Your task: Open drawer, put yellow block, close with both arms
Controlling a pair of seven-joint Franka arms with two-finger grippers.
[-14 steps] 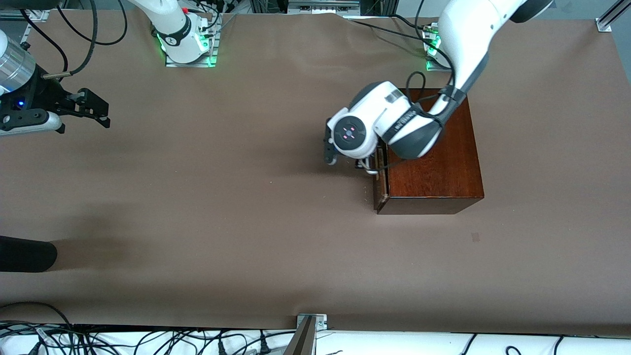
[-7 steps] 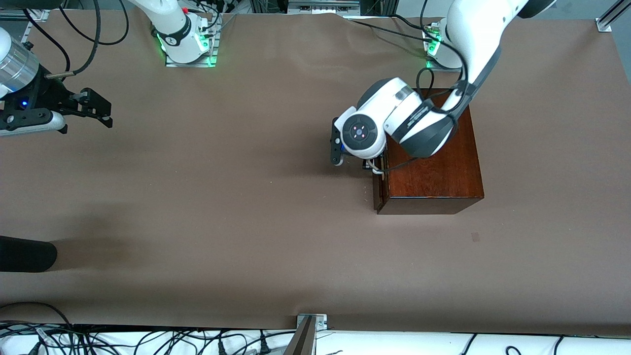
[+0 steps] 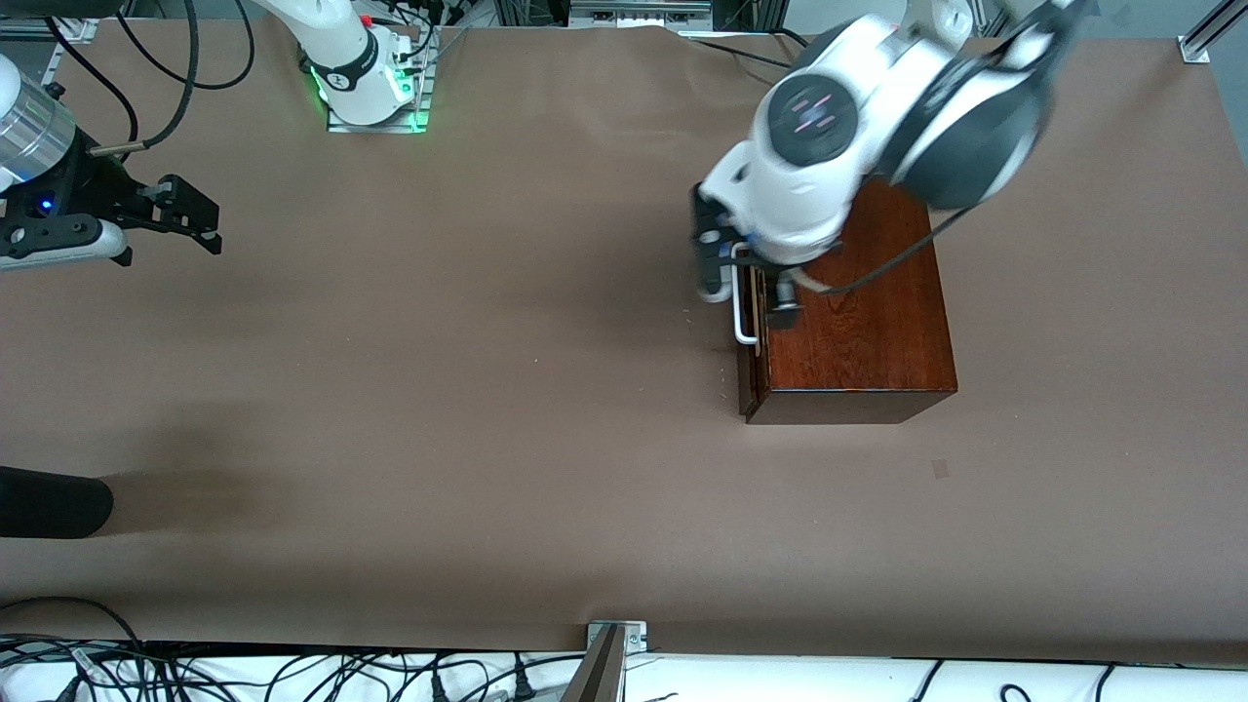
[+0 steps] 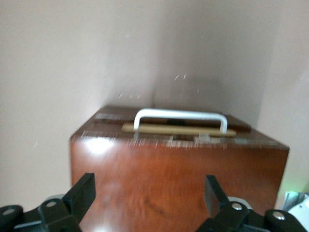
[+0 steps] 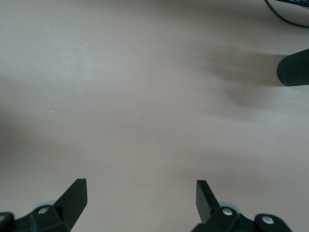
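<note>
The dark-brown wooden box (image 3: 858, 331) stands toward the left arm's end of the table. Its drawer (image 3: 749, 385) sits pushed in or nearly so, and its white bar handle (image 3: 743, 317) faces the right arm's end. My left gripper (image 3: 746, 288) hovers open and empty over the box's handle edge. In the left wrist view the box top (image 4: 178, 179) lies under the gripper (image 4: 147, 193), with the handle (image 4: 180, 116) and a thin pale wood strip (image 4: 178, 129) past it. My right gripper (image 3: 200, 219) waits open and empty (image 5: 140, 195) over bare table. The yellow block is out of view.
A black rounded object (image 3: 49, 502) juts in at the table's edge at the right arm's end, nearer the front camera; it also shows in the right wrist view (image 5: 294, 70). Cables and a metal bracket (image 3: 614, 639) line the front edge.
My left arm moved from in front of the drawer toward the box, then rose quickly above its handle edge. The drawer front went in a little. The right arm barely moved.
</note>
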